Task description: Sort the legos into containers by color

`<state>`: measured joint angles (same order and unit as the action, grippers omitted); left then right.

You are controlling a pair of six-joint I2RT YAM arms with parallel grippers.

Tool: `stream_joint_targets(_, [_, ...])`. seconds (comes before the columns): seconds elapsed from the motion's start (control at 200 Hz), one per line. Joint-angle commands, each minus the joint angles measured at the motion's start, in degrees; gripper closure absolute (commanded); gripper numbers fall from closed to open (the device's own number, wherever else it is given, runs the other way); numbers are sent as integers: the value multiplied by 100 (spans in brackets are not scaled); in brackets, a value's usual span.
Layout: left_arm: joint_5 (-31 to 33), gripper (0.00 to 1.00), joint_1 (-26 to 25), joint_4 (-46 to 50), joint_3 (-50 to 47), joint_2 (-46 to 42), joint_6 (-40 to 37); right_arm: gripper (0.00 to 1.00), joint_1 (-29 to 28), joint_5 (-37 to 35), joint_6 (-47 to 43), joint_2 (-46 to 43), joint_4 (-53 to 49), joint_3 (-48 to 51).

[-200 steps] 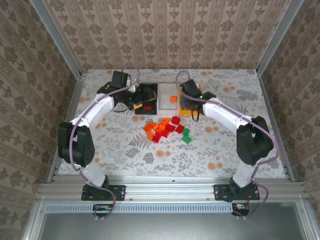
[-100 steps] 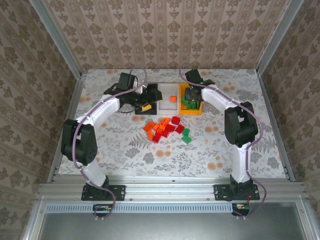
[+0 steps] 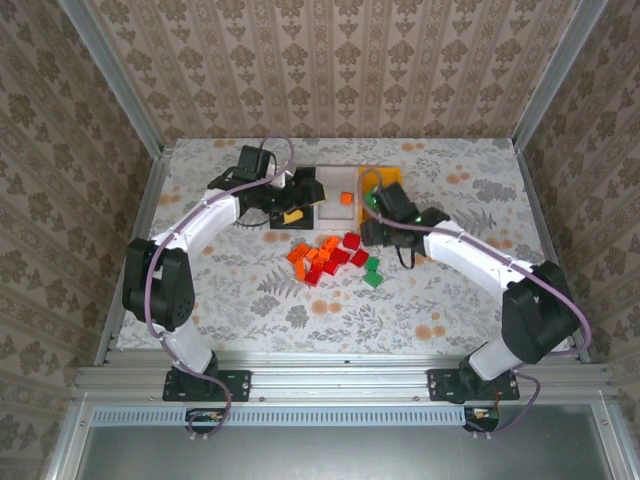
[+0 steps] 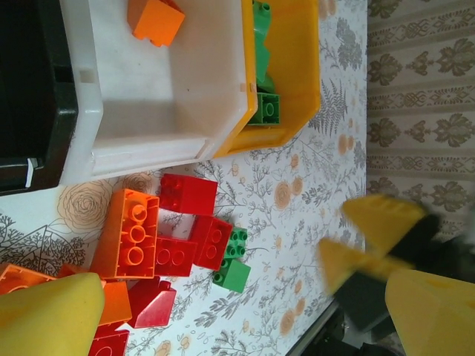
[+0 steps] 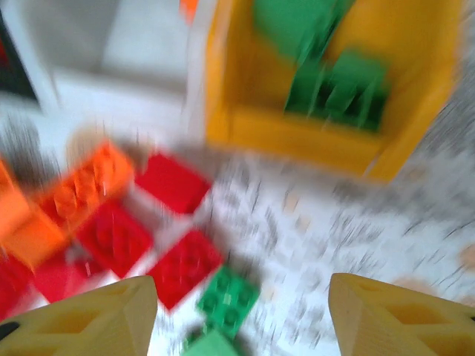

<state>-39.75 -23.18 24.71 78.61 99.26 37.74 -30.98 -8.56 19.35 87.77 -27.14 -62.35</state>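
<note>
Red and orange legos (image 3: 325,257) lie in a loose pile mid-table, with two green legos (image 3: 372,272) at its right edge. Behind the pile stand three containers side by side: black (image 3: 290,180), white (image 3: 333,205) and yellow-orange (image 3: 385,176). The white one holds an orange lego (image 4: 154,18); the yellow-orange one (image 5: 297,141) holds green legos (image 5: 334,85). My left gripper (image 3: 297,207) hangs open over the black bin's right edge, holding nothing. My right gripper (image 5: 241,319) is open and empty, low over the table in front of the yellow-orange bin, a green lego (image 5: 226,297) lying below it.
The table top (image 3: 450,290) is covered with a floral cloth and framed by metal rails (image 3: 545,230) at the sides. Patterned walls close off the back. My right gripper's blurred yellow fingers (image 4: 371,237) appear at the right of the left wrist view.
My right gripper has pulled back from above the yellow-orange bin toward the pile, and its jaws have spread. The left arm shifted slightly a second ago and has held still since.
</note>
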Motion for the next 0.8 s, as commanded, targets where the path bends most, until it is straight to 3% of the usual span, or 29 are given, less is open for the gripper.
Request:
stream_joint_targets(0.0, [20, 0, -3, 157, 93, 101, -7, 33, -320, 426, -223, 40, -121, 411])
stream_joint_targets(0.12, [24, 0, -2, 157, 93, 102, -28, 31, -605, 569, -577, 411, -279, 428])
stream_joint_targets(0.32, [37, 0, -15, 168, 102, 80, -65, 29, -618, 618, -670, 1000, -326, 287])
stream_joint_targets(0.52, [11, 0, -20, 161, 104, 111, -56, 31, -620, 247, -616, 1183, -527, 279])
stream_joint_targets(0.595, [2, 0, -12, 159, 115, 121, -56, 35, -611, 74, -617, 1259, -552, 267])
stream_joint_targets(0.795, [20, 0, -17, 166, 111, 111, -82, 59, -602, 84, -576, 1185, -547, 262])
